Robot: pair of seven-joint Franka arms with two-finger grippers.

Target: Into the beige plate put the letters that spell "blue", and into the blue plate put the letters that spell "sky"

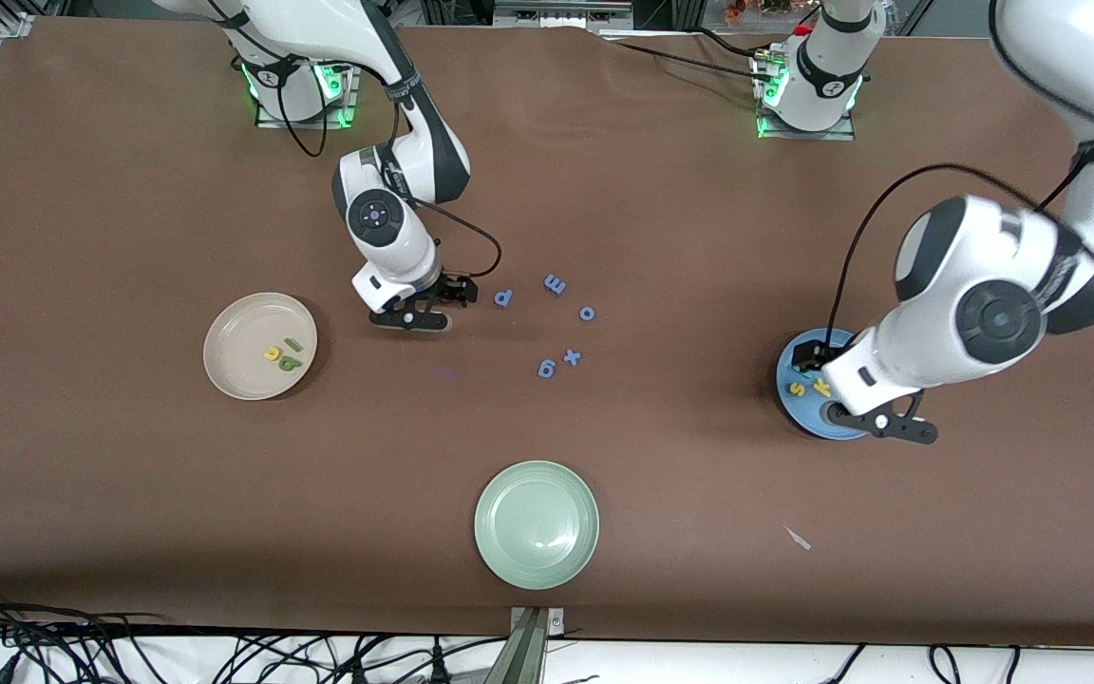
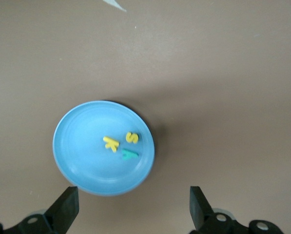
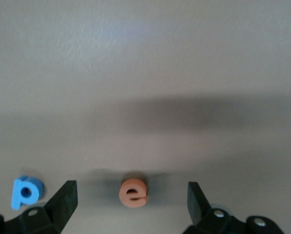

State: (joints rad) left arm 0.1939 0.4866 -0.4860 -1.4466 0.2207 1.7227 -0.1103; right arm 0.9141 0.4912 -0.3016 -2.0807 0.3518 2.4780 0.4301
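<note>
The left gripper (image 1: pixel 875 418) hangs over the blue plate (image 1: pixel 799 410), its fingers (image 2: pixel 67 207) spread wide and holding nothing; the left wrist view looks straight down between them at the plate. In the blue plate lie the yellow k (image 2: pixel 111 143), the yellow s (image 2: pixel 131 137) and the teal y (image 2: pixel 129 155), close together and a little off the plate's middle. The front view shows the s and k on the bare part of the plate, while the y is hidden under the arm. The blue plate sits on the brown counter (image 1: pixel 129 494) toward the left arm's end. The right gripper (image 1: pixel 424 309) is low over the counter between the beige plate (image 1: pixel 234 366) and the cluster of periwinkle-blue letters (image 1: pixel 566 358), its fingers (image 3: pixel 62 204) also wide apart and empty. In the right wrist view the orange e (image 3: pixel 133 192) lies flat on the counter between those open fingers, touching neither, with a blue p (image 3: pixel 26 192) just beside one finger. The beige plate stands toward the right arm's end of the counter and holds the yellow u (image 1: pixel 273 353), the thin green l (image 1: pixel 292 344) and the green b (image 1: pixel 290 363), grouped near the plate's middle. A pale green plate (image 1: pixel 537 523) lies nearer to the front camera than the blue letters and holds nothing that can be seen, and a small pale scrap (image 1: pixel 798 539) lies on the counter nearer to the camera than the blue plate
</note>
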